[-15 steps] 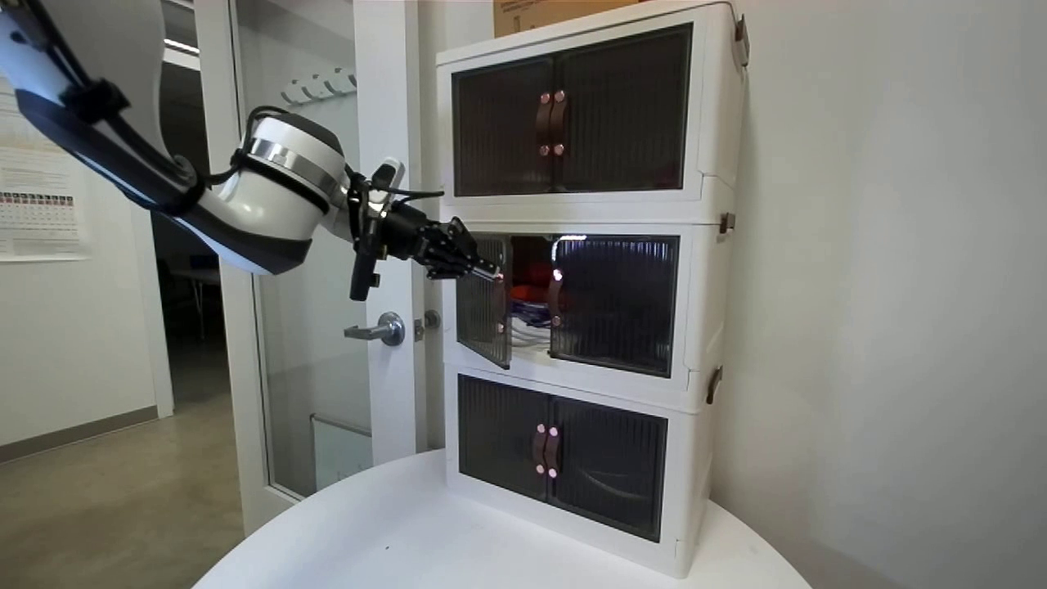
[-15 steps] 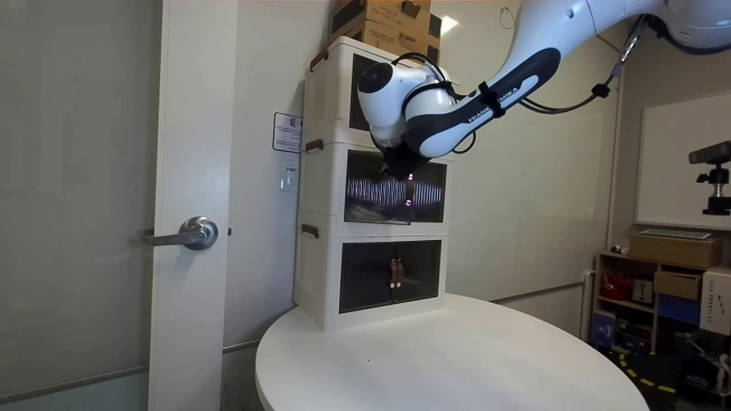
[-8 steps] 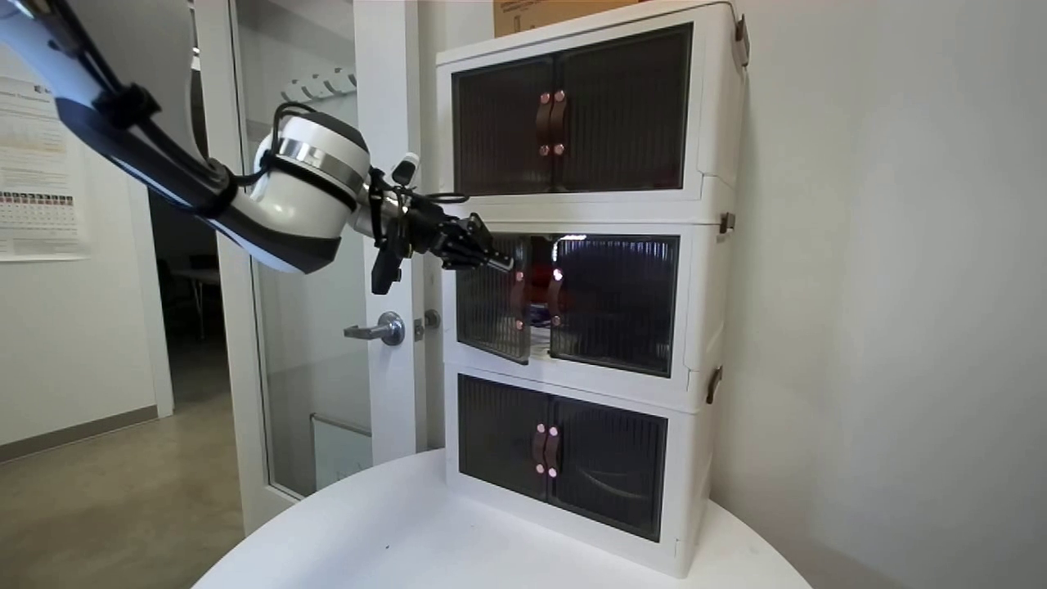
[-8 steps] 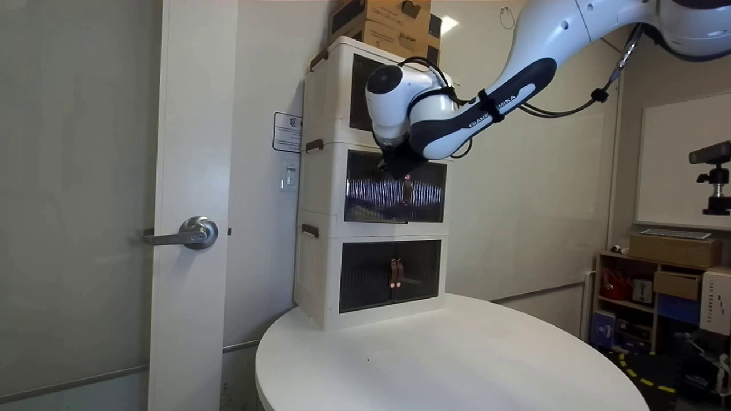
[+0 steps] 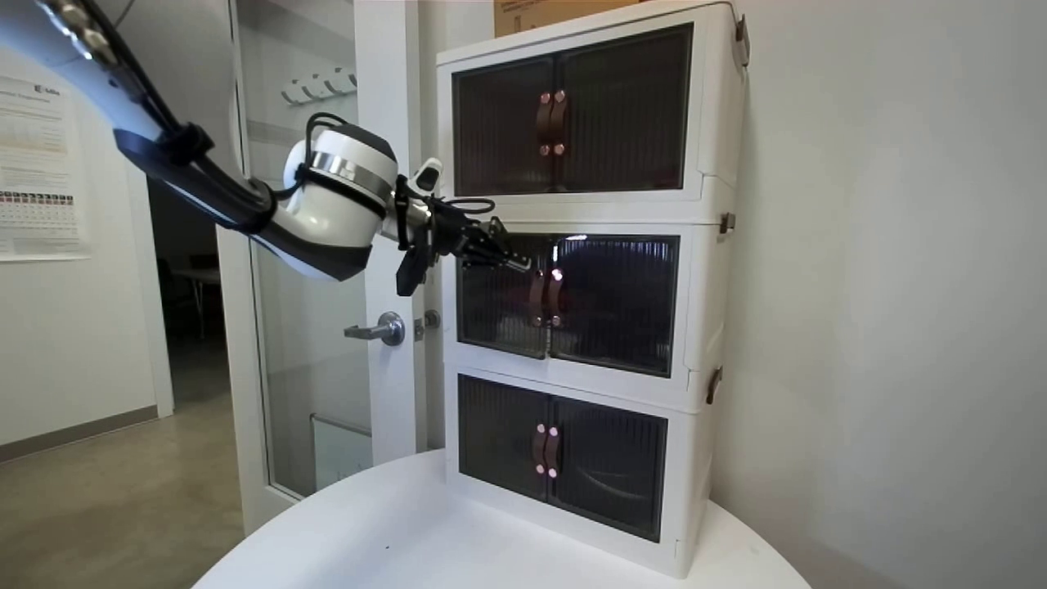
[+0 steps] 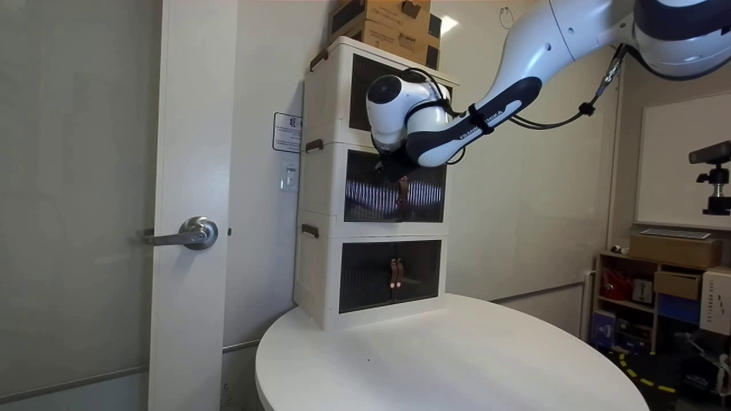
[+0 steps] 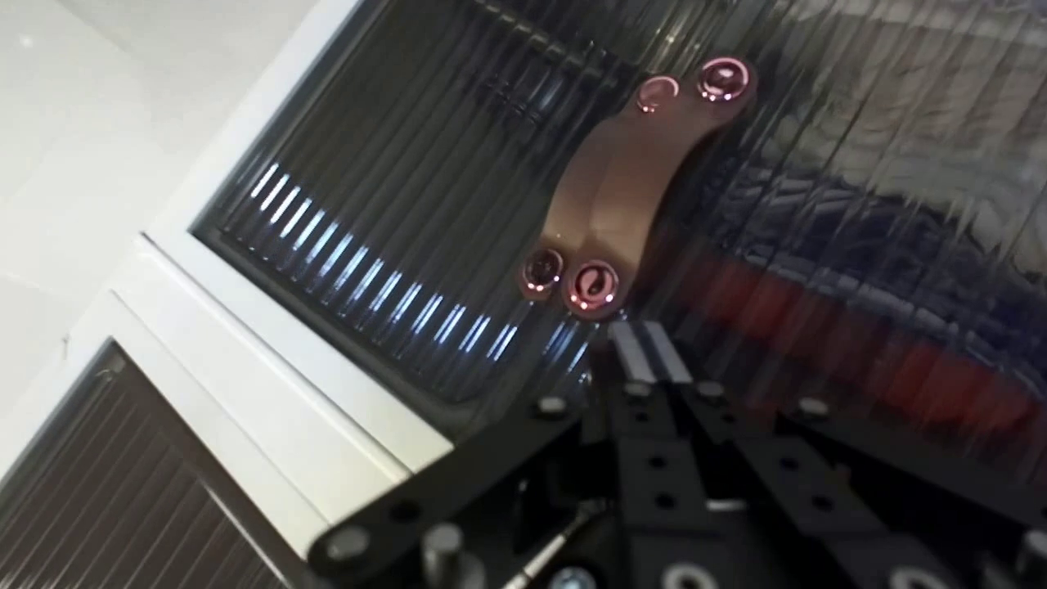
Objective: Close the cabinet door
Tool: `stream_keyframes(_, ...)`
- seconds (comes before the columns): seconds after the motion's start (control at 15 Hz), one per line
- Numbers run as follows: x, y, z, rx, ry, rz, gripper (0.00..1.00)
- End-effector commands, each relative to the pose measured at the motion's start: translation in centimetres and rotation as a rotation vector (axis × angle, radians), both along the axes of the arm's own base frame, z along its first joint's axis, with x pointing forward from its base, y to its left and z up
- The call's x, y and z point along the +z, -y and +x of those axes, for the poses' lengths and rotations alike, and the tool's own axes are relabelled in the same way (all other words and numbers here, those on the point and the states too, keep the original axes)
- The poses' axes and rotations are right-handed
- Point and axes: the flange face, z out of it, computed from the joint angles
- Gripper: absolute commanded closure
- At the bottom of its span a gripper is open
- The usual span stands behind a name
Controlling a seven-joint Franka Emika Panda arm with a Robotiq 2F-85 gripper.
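The cabinet door, a dark smoky ribbed panel, is the left leaf of the middle tier; it also shows in an exterior view and on the right of the wrist view. It stands almost flush with the right leaf, with a thin gap at the lower inner edge. Its brown handle lies beside the right leaf's handle. My gripper is shut and empty, its fingertips together at the door's front near the handle's upper button. Whether they touch is not clear. The arm hides the door's upper part in an exterior view.
The white cabinet stands on a round white table. Its top doors and bottom doors are closed. Cardboard boxes sit on top. A glass room door with a lever handle is beside it.
The door has swung inward from clearly ajar to almost flush, hiding the red and dark contents. My shut gripper has moved with it, toward the middle of the cabinet front.
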Motion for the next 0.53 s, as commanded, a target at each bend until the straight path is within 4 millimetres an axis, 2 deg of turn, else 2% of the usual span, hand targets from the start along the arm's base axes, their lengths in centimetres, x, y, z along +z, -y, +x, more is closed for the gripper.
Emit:
stream_keyframes(0.0,-0.80,0.80,2.03,0.013,0.025,0.007,1.00)
stream_keyframes(0.47,-1.30,0.74,2.86,0.018,0.034,0.007,1.00)
